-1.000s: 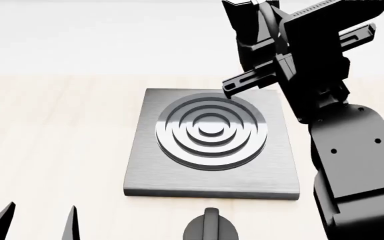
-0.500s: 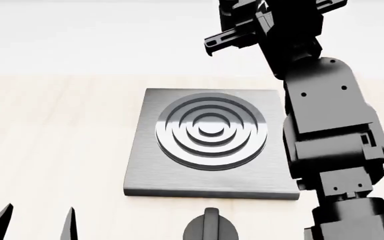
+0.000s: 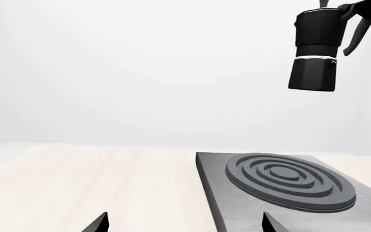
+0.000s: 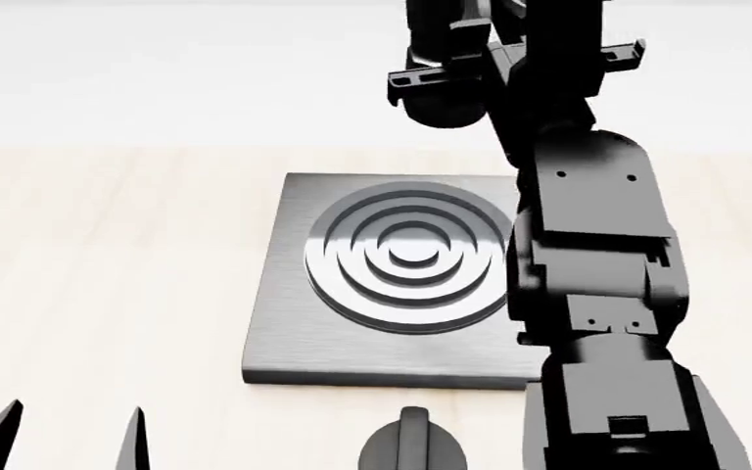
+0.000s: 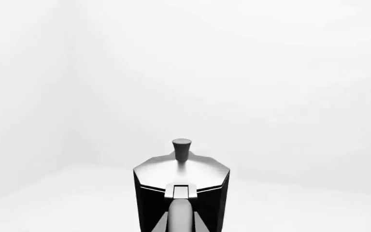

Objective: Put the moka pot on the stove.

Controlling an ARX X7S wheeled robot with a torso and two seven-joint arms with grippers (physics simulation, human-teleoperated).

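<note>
The moka pot (image 5: 181, 191), black and faceted with a silver-grey lid and knob, hangs upright in the air. My right gripper (image 5: 180, 223) is shut on its curved handle. In the left wrist view the pot (image 3: 314, 48) is high above the stove (image 3: 282, 181), held from the side by the right gripper (image 3: 366, 9). In the head view the pot (image 4: 445, 106) and right gripper (image 4: 481, 64) are over the far edge of the stove (image 4: 285, 323), a brushed-grey plate with a ringed burner. My left gripper (image 3: 184, 224) is open and empty, low by the stove's near left corner.
A black round dial knob (image 4: 413, 446) sits on the light wooden table (image 4: 102, 264) just in front of the stove. My right arm (image 4: 598, 294) rises over the stove's right side. The left fingertips (image 4: 134, 446) show at the bottom left.
My right arm has swung up and to the left with the pot, from beside the stove's far right corner to above its far edge. The left gripper has hardly moved.
</note>
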